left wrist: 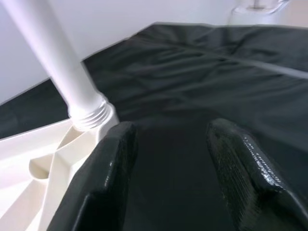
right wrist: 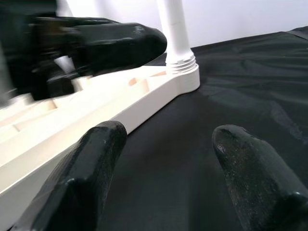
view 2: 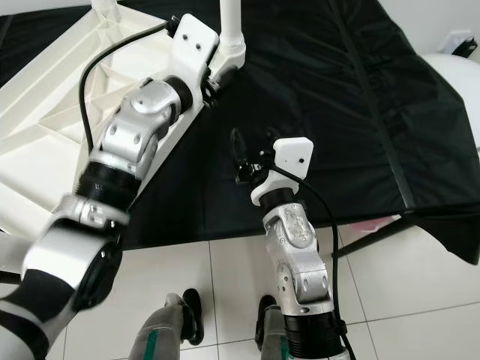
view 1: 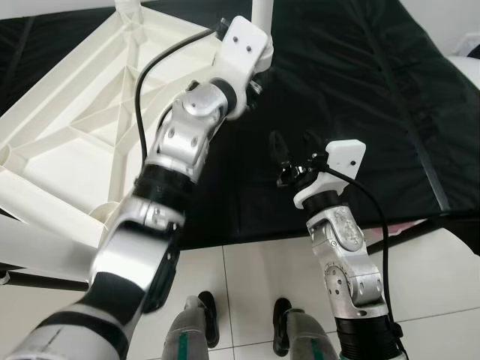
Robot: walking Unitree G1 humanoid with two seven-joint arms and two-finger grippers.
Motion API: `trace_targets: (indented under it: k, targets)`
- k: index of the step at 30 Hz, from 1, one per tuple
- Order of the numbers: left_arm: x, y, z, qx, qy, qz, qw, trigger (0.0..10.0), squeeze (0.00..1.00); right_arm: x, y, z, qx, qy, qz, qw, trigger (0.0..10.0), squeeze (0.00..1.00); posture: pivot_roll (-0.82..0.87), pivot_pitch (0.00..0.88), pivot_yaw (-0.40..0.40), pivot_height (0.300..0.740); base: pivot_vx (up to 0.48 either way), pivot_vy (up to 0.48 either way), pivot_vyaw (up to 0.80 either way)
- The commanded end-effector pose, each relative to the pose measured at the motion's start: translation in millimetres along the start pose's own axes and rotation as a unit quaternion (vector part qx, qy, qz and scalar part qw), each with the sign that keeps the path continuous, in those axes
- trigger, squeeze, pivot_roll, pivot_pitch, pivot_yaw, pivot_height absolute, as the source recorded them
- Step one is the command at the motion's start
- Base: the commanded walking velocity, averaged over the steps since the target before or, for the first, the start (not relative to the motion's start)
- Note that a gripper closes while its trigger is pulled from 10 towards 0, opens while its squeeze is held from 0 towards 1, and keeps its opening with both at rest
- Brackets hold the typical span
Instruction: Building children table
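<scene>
Lying upside down on the black cloth [view 1: 352, 97] at the left of the scene: the white children's table top [view 1: 67, 142], ribbed underside facing up. Standing upright from its far right corner socket: a white table leg [view 2: 230, 30], threaded end seated in the collar, as seen in the left wrist view [left wrist: 72, 82] and the right wrist view [right wrist: 177, 33]. Showing at the far left corner: a second leg [view 1: 127, 9], cut off by the top edge.

Reaching far across the table top: the left arm, with the left gripper [left wrist: 168, 178] hovering just near of the corner leg, fingers [left wrist: 108, 178] spread wide and holding nothing, black cloth showing between them. Sitting just beside the left finger in that wrist view: the leg's threaded collar, not touched.

Hovering over the cloth to the right of the table top, nearer than the left one: the right gripper [view 1: 291, 150], fingers [right wrist: 91, 168] also spread wide and empty, pointing toward the table's near right edge and the corner leg beyond. Well apart from the table edge.

Showing at the near edge: white floor tiles [view 1: 247, 277] and the robot's own feet [view 1: 281, 326].
</scene>
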State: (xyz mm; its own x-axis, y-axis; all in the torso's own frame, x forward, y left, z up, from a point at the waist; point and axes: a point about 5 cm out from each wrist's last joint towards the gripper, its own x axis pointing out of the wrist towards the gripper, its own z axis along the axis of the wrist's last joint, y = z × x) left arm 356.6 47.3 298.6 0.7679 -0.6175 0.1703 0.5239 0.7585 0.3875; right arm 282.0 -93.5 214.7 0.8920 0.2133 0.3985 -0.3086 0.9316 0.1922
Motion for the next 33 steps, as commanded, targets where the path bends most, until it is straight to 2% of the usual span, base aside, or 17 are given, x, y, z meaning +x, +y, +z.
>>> trace_targets:
  k: [1, 2, 3, 6, 11, 13, 14, 17, 18, 20, 21, 23, 25, 26, 28, 29, 33]
  targets:
    - [-10.6, -1.2, 3.9, 0.006, -0.009, -0.004, 1.0, 10.0, 0.0, 0.9, -1.4, -3.0, 0.005, 0.001, 0.003, 1.0, 10.0, 0.0, -0.02, 0.235, 0.045, 0.74, 0.0, 0.0, 0.0]
    - [-16.8, -1.2, 2.9, 0.011, -0.01, 0.001, 1.0, 10.0, 0.0, 2.6, -2.7, -3.2, 0.003, 0.001, 0.004, 1.0, 10.0, 0.0, -0.01, 0.231, 0.042, 0.74, 0.0, 0.0, 0.0]
    - [-16.8, -1.2, 2.9, 0.011, -0.01, 0.001, 1.0, 10.0, 0.0, 2.6, -2.7, -3.2, 0.003, 0.001, 0.004, 1.0, 10.0, 0.0, -0.01, 0.231, 0.042, 0.74, 0.0, 0.0, 0.0]
    - [-35.3, -3.0, -0.4, 0.015, -0.018, 0.033, 0.999, 10.0, 0.0, 9.0, -7.1, -3.1, -0.003, -0.003, 0.006, 1.0, 10.0, 0.0, 0.0, 0.227, 0.034, 0.74, 0.0, 0.0, 0.0]
    - [-46.2, -6.3, -6.1, 0.02, -0.022, 0.051, 0.998, 10.0, 0.0, 12.1, -8.9, -3.6, -0.008, -0.004, 0.008, 1.0, 10.0, 0.0, 0.01, 0.226, 0.025, 0.74, 0.0, 0.0, 0.0]
    - [-66.5, -10.8, -16.3, 0.014, -0.025, 0.069, 0.997, 10.0, 0.0, 15.8, -11.0, -5.9, -0.014, -0.001, 0.013, 1.0, 10.0, 0.0, 0.02, 0.226, 0.01, 0.74, 0.0, 0.0, 0.0]
    - [-66.5, -10.8, -16.3, 0.014, -0.025, 0.069, 0.997, 10.0, 0.0, 15.8, -11.0, -5.9, -0.014, -0.001, 0.013, 1.0, 10.0, 0.0, 0.02, 0.226, 0.01, 0.74, 0.0, 0.0, 0.0]
    - [-83.6, -14.5, -20.7, 0.008, -0.03, 0.071, 0.997, 10.0, 0.0, 18.1, -12.3, -7.9, -0.018, 0.001, 0.017, 1.0, 10.0, 0.0, 0.02, 0.226, 0.01, 0.74, 0.0, 0.0, 0.0]
    - [-83.6, -14.5, -20.7, 0.008, -0.03, 0.071, 0.997, 10.0, 0.0, 18.1, -12.3, -7.9, -0.018, 0.001, 0.017, 1.0, 10.0, 0.0, 0.02, 0.226, 0.01, 0.74, 0.0, 0.0, 0.0]
    - [-98.9, -16.6, -25.6, 0.01, -0.03, 0.069, 0.997, 10.0, 0.0, 19.6, -14.0, -10.2, -0.023, 0.005, 0.021, 0.999, 10.0, 0.0, 0.03, 0.225, 0.004, 0.74, 0.0, 0.0, 0.0]
    - [-98.9, -16.6, -25.6, 0.01, -0.03, 0.069, 0.997, 10.0, 0.0, 19.6, -14.0, -10.2, -0.023, 0.005, 0.021, 0.999, 10.0, 0.0, 0.03, 0.225, 0.004, 0.74, 0.0, 0.0, 0.0]
    - [-112.9, -20.3, -29.1, 0.007, -0.024, 0.069, 0.997, 10.0, 0.0, 20.4, -17.3, -13.7, -0.03, 0.008, 0.024, 0.999, 10.0, 0.0, 0.02, 0.224, 0.002, 0.74, 0.0, 0.0, 0.0]
    - [-112.9, -20.3, -29.1, 0.007, -0.024, 0.069, 0.997, 10.0, 0.0, 20.4, -17.3, -13.7, -0.03, 0.008, 0.024, 0.999, 10.0, 0.0, 0.02, 0.224, 0.002, 0.74, 0.0, 0.0, 0.0]
    - [-123.2, -23.5, -29.1, 0.003, -0.027, 0.076, 0.997, 10.0, 0.0, 19.4, -21.9, -17.0, -0.039, 0.013, 0.023, 0.999, 10.0, 0.0, 0.03, 0.226, -0.003, 0.74, 0.0, 0.0, 0.0]
    - [-127.1, -25.0, -29.3, 0.004, -0.028, 0.077, 0.997, 10.0, 0.0, 19.0, -23.5, -18.3, -0.041, 0.014, 0.022, 0.999, 10.0, 0.0, 0.03, 0.226, -0.003, 0.74, 0.0, 0.0, 0.0]
    - [-135.0, -29.2, -33.0, 0.006, -0.021, 0.077, 0.997, 10.0, 0.0, 18.3, -26.6, -21.4, -0.046, 0.019, 0.021, 0.999, 10.0, 0.0, 0.03, 0.23, -0.007, 0.74, 0.0, 0.0, 0.0]
    - [-140.8, -33.1, -35.8, 0.001, -0.017, 0.073, 0.997, 10.0, 0.0, 18.0, -28.7, -23.3, -0.049, 0.023, 0.021, 0.998, 10.0, 0.0, 0.03, 0.231, -0.009, 0.74, 0.0, 0.0, 0.0]
